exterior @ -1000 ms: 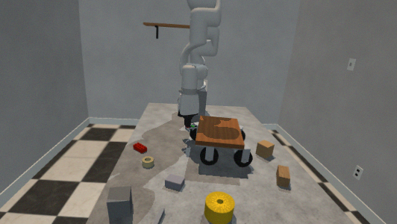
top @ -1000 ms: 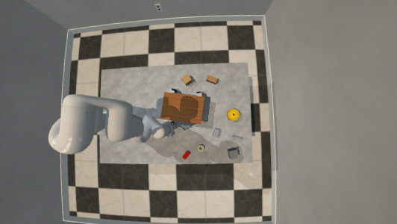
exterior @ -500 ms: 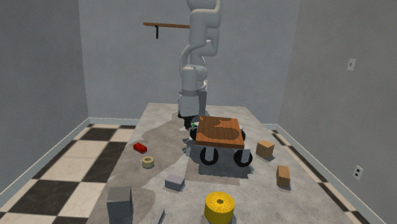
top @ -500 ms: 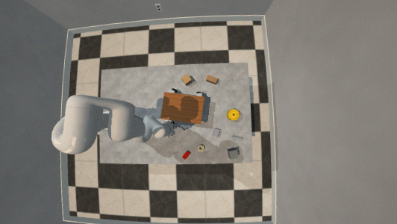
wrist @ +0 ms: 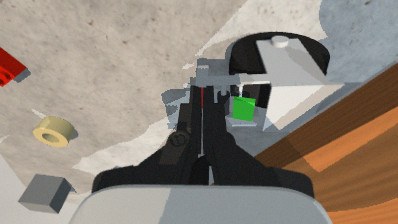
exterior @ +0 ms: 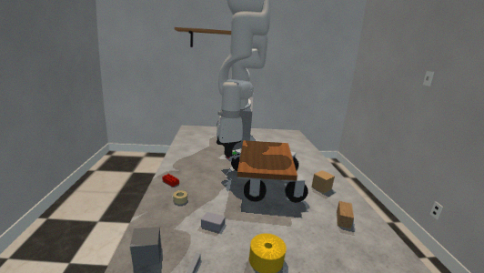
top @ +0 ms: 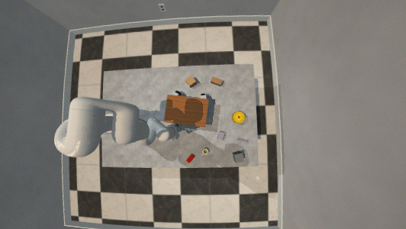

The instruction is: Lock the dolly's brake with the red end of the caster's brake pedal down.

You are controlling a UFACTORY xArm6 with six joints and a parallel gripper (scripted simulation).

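The dolly [exterior: 267,159] has a wooden top and black casters and stands on the grey mat; it also shows from above [top: 186,111]. In the wrist view its caster [wrist: 277,50] carries a brake pedal with a green end [wrist: 243,108] and a red end [wrist: 201,97]. Only a thin red sliver shows behind my fingertips. My gripper [wrist: 202,100] is shut with nothing between the fingers, and its tips are at the red end of the pedal. I cannot tell if they touch it. In the side view the gripper [exterior: 227,152] points down at the dolly's far left corner.
A red brick [exterior: 170,180], a beige ring [exterior: 180,197] and a small grey block [exterior: 213,222] lie left of the dolly. A yellow cylinder [exterior: 267,251] and a tall grey box [exterior: 146,247] stand in front. Two brown boxes [exterior: 323,181] [exterior: 345,214] lie to the right.
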